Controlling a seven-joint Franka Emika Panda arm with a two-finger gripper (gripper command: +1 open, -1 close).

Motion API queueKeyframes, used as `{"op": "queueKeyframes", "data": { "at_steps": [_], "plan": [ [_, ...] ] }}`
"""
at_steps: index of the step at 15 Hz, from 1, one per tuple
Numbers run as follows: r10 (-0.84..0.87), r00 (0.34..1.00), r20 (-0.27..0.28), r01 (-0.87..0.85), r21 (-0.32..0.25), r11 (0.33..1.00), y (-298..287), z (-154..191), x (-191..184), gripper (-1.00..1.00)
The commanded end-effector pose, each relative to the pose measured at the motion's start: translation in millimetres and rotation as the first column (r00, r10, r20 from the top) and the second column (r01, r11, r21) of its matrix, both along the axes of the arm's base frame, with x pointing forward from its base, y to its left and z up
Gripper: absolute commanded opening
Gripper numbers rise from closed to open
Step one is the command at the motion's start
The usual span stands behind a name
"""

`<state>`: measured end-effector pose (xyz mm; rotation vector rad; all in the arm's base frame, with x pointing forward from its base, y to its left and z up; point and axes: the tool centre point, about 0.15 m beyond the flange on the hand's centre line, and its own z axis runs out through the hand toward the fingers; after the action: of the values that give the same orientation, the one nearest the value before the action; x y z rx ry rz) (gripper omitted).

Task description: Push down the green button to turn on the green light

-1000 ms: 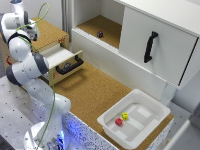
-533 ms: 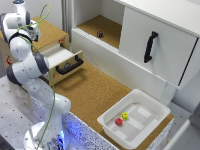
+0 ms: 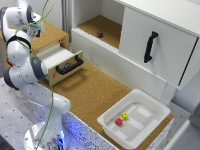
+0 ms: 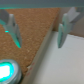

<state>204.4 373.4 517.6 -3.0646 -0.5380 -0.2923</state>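
Jaws apart above the cork top, green button (image 4: 9, 71) near.

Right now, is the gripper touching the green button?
Apart. The wrist view shows the gripper open above the cork surface, with the lit green button off to one side, clear of both fingertips.

Hand (image 4: 39, 27): fingers spread, bare cork between | green button (image 4: 9, 71) lit at wrist frame's lower left, nothing over it | open drawer's white inside flanks lower right | open drawer (image 3: 62, 62) juts out mid-left, exterior frame
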Motion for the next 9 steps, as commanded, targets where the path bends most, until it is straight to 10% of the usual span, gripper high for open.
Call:
{"op": "queueKeyframes", "data": {
  "at_steps": [1,4,9],
  "plan": [
    [-0.178,0.982,-0.069,0.177,-0.026,0.984,-43,-11,15,1.00],
    [-0.246,0.968,-0.046,0.243,-0.051,0.969,-74,-15,15,1.00],
    [-0.266,0.963,-0.030,0.268,0.066,0.961,-159,-44,4,1.00]
  ]
}}
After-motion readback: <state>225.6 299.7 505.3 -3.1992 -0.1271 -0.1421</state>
